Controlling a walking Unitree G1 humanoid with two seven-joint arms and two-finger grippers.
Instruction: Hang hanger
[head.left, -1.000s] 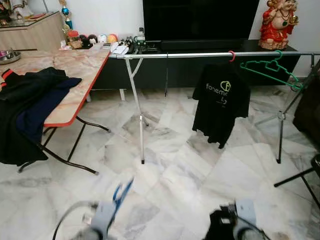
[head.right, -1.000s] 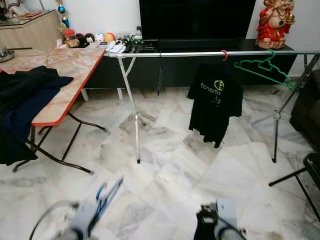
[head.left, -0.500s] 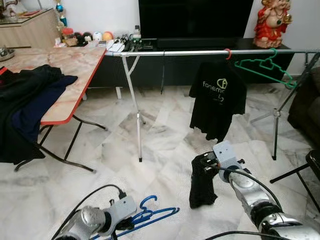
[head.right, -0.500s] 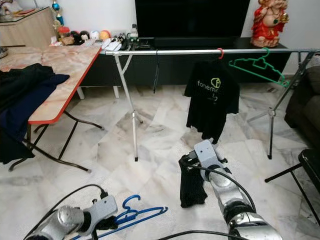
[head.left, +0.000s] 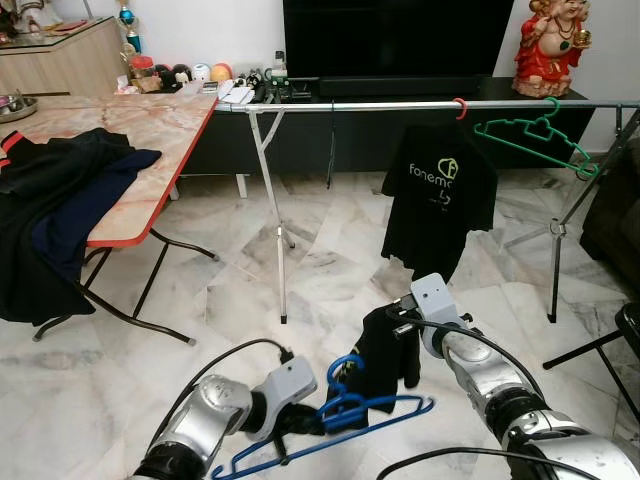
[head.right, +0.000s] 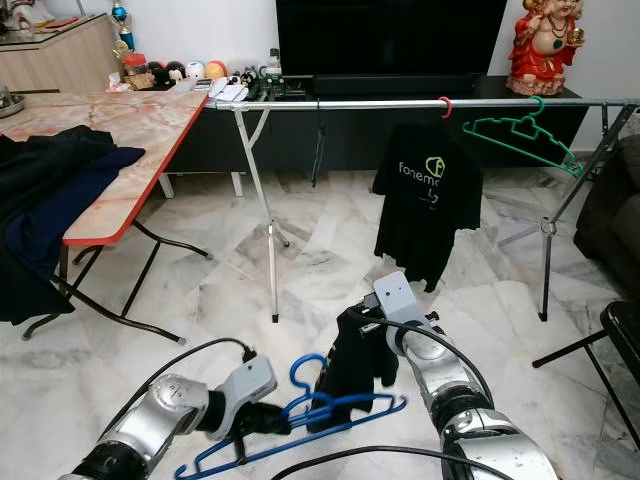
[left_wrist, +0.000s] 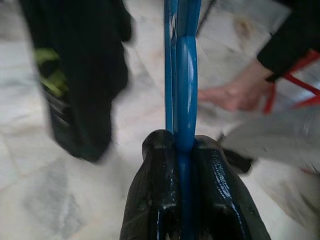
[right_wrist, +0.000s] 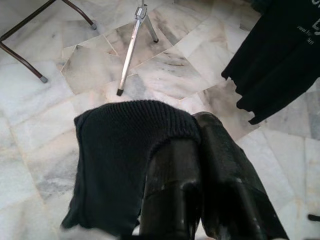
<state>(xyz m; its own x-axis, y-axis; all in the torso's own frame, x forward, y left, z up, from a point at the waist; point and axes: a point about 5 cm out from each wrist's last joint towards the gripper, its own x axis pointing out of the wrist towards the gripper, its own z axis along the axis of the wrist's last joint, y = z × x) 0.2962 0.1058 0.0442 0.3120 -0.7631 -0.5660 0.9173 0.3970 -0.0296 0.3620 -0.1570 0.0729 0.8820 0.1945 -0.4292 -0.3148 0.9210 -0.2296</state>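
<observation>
Low in the frame, our left gripper (head.left: 300, 420) has its fingers clamped on the blue hanger (head.left: 345, 425), held above the floor (head.left: 250, 290). Just right of it, our right gripper (head.left: 395, 345) pinches a black cloth (head.left: 385, 355). Across the upper frame runs the rail (head.left: 400, 105).

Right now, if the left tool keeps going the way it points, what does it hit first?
Most likely the floor. The left tool, clamped on the blue hanger, points down toward it, past the dark garment hanging from the right tool, and the hanger's hook already nearly overlaps the cloth. Depth between them is unclear.
</observation>
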